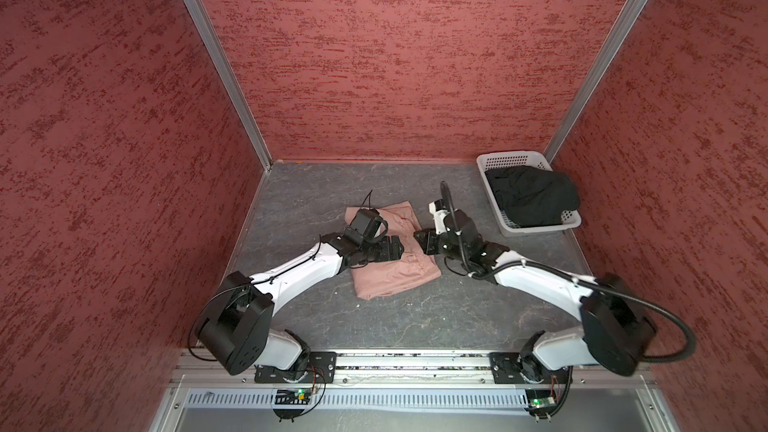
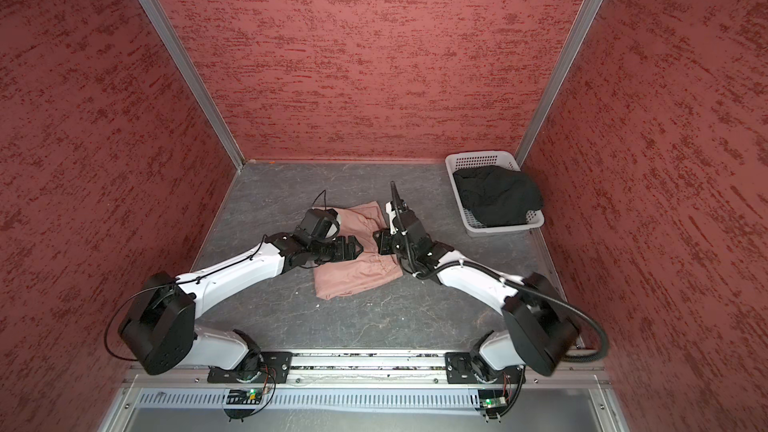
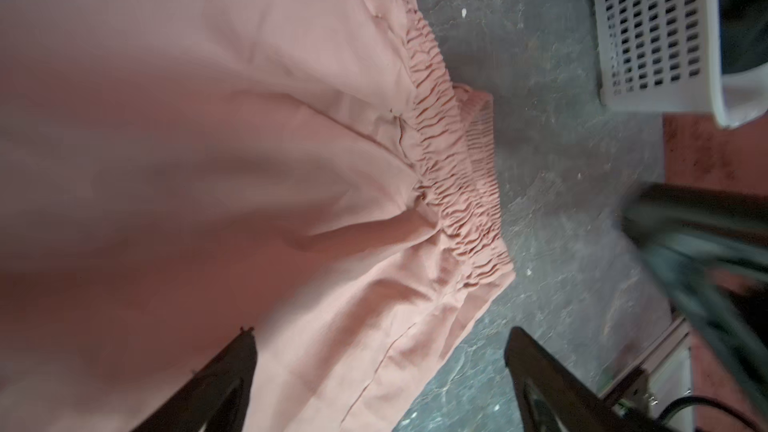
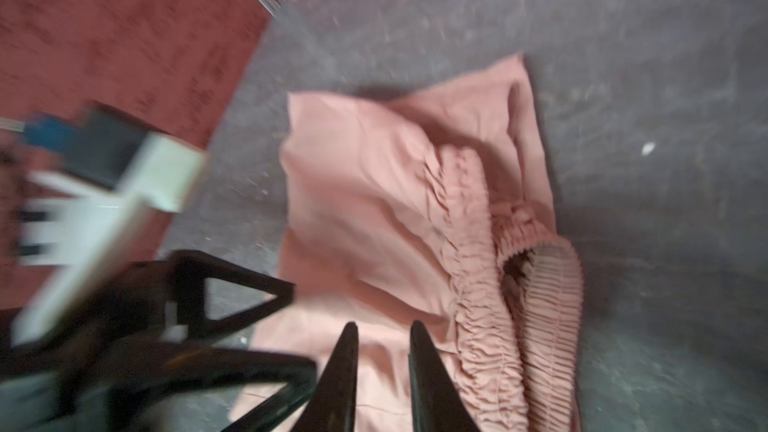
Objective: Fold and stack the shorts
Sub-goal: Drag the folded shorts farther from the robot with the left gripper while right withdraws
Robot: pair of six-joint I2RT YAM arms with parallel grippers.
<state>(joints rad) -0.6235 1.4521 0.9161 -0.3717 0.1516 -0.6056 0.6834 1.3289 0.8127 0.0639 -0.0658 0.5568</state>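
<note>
The dusty pink shorts point(image 1: 395, 278) point(image 2: 357, 278) lie folded on the grey table near its middle, and their gathered waistband point(image 3: 451, 176) point(image 4: 478, 268) is on the side toward the right arm. My left gripper point(image 1: 399, 249) point(image 2: 359, 248) point(image 3: 380, 338) hovers open over the fabric's left part and holds nothing. My right gripper point(image 1: 417, 236) point(image 2: 376, 238) point(image 4: 382, 328) faces it over the shorts' right edge, with a narrow empty gap between its jaws. The black shorts point(image 1: 532, 197) point(image 2: 496, 195) lie bunched in the basket.
The white perforated basket point(image 1: 511, 157) point(image 2: 478, 157) point(image 3: 648, 27) stands in the back right corner. Red textured walls close in the table on three sides. A metal rail with the arm bases runs along the front edge point(image 1: 415, 363).
</note>
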